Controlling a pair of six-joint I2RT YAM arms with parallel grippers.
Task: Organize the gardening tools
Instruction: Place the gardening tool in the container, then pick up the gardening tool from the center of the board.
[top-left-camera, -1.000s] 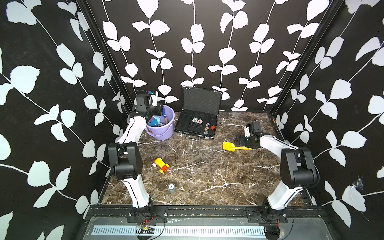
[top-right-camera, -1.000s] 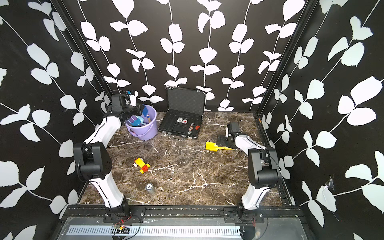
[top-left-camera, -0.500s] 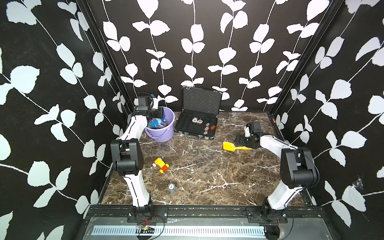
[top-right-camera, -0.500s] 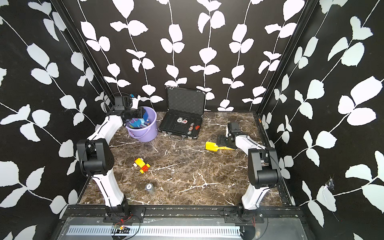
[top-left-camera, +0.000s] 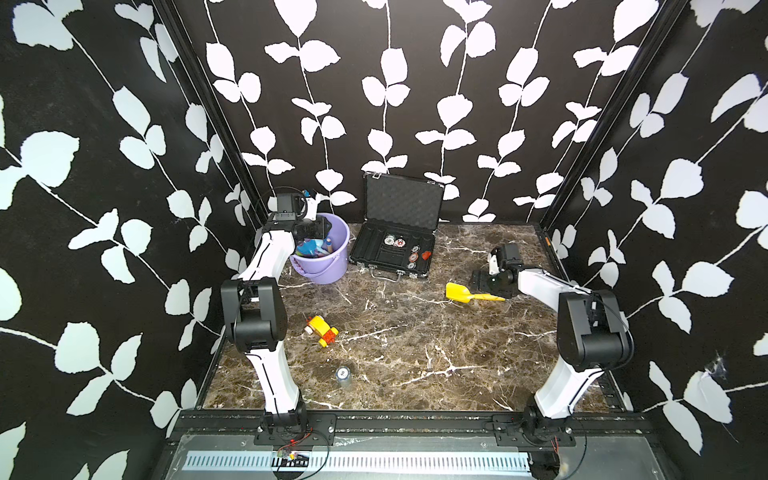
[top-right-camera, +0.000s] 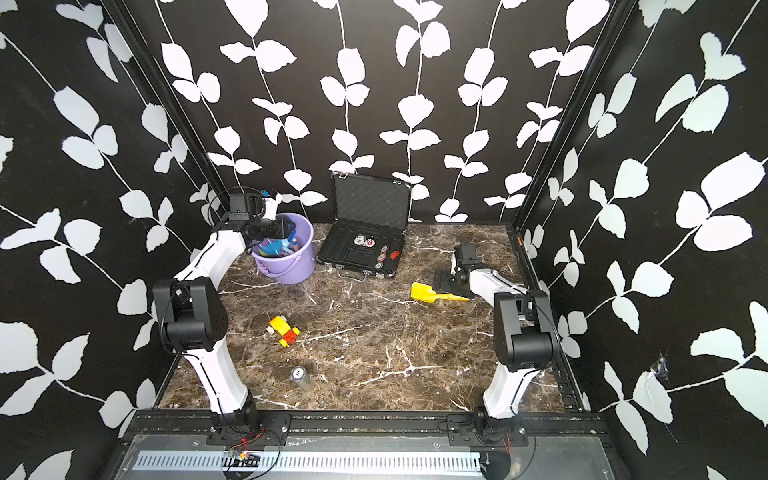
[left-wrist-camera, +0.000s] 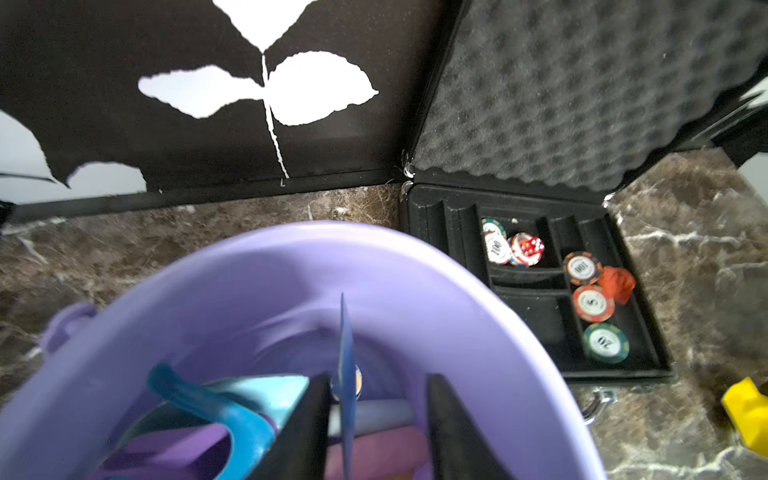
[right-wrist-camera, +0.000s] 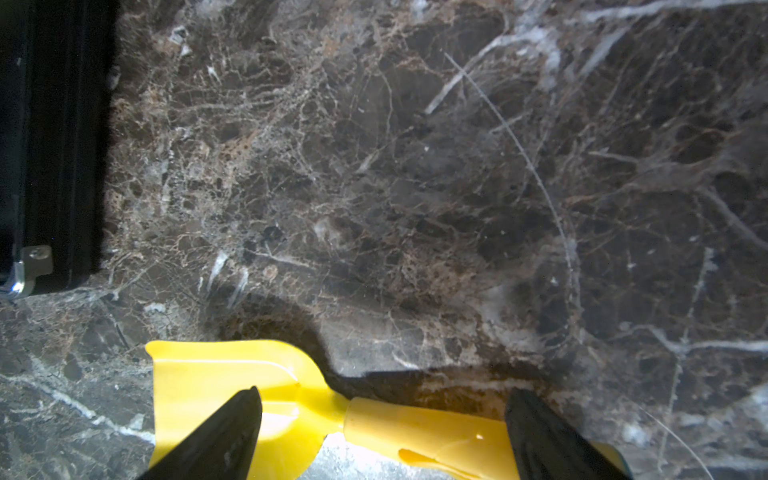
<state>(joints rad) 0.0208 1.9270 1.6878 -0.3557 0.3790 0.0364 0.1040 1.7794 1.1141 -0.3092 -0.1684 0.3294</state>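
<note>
A purple bucket stands at the back left with several gardening tools inside. My left gripper hangs over its mouth, open. A thin blue tool blade stands loose between the jaws, close to one finger. Below it lie a light-blue scoop and a pink handle. A yellow toy shovel lies on the marble at the right. My right gripper hovers open just above it, fingers either side of the neck and handle.
An open black case of poker chips sits beside the bucket at the back. A yellow-and-red toy vehicle and a small grey cylinder lie on the marble nearer the front. Patterned walls close in three sides.
My left gripper has sunk a little lower over the bucket's mouth, and its jaws have parted from the blue tool. The right arm and the yellow shovel have not moved.
</note>
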